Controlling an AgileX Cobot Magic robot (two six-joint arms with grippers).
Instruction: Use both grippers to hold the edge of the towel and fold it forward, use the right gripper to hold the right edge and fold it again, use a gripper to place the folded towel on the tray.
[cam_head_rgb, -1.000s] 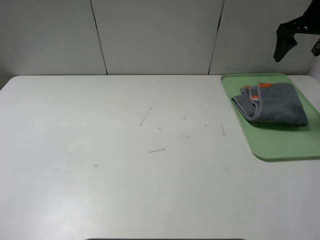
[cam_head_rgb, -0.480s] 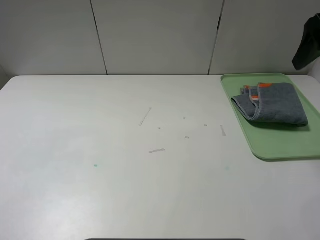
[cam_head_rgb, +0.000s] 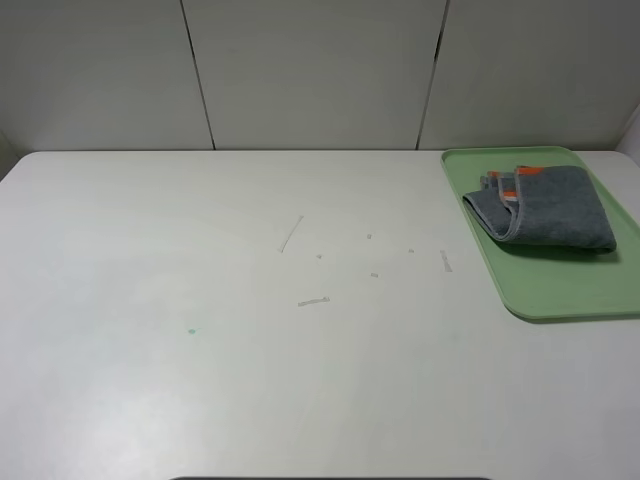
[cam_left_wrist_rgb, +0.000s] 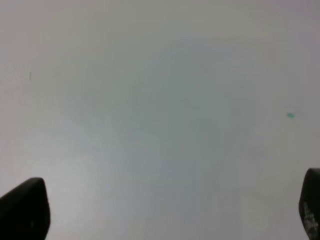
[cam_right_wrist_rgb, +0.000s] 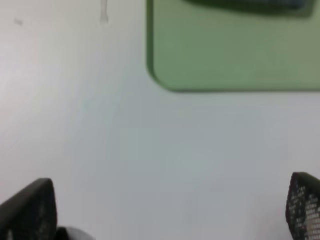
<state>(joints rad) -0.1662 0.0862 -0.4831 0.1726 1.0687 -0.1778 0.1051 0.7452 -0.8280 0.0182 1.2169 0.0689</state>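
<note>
The folded grey towel (cam_head_rgb: 545, 206), with an orange and white stripe at its edge, lies on the light green tray (cam_head_rgb: 560, 285) at the right of the table. Neither arm shows in the exterior high view. In the left wrist view the left gripper (cam_left_wrist_rgb: 165, 210) is open, its two dark fingertips (cam_left_wrist_rgb: 25, 210) far apart over bare table. In the right wrist view the right gripper (cam_right_wrist_rgb: 170, 210) is open and empty, its fingertips (cam_right_wrist_rgb: 30, 210) spread over the table short of the tray's (cam_right_wrist_rgb: 230, 55) near edge. A sliver of the towel (cam_right_wrist_rgb: 250, 4) shows there.
The white table (cam_head_rgb: 250, 350) carries a few small scuff marks (cam_head_rgb: 290, 233) near its middle and a tiny teal speck (cam_head_rgb: 191, 331), which also shows in the left wrist view (cam_left_wrist_rgb: 290, 115). A panelled white wall stands behind the table.
The right arm, seen high above the tray at the upper right, has moved further right and out of the exterior high view. The towel and tray have not moved.
</note>
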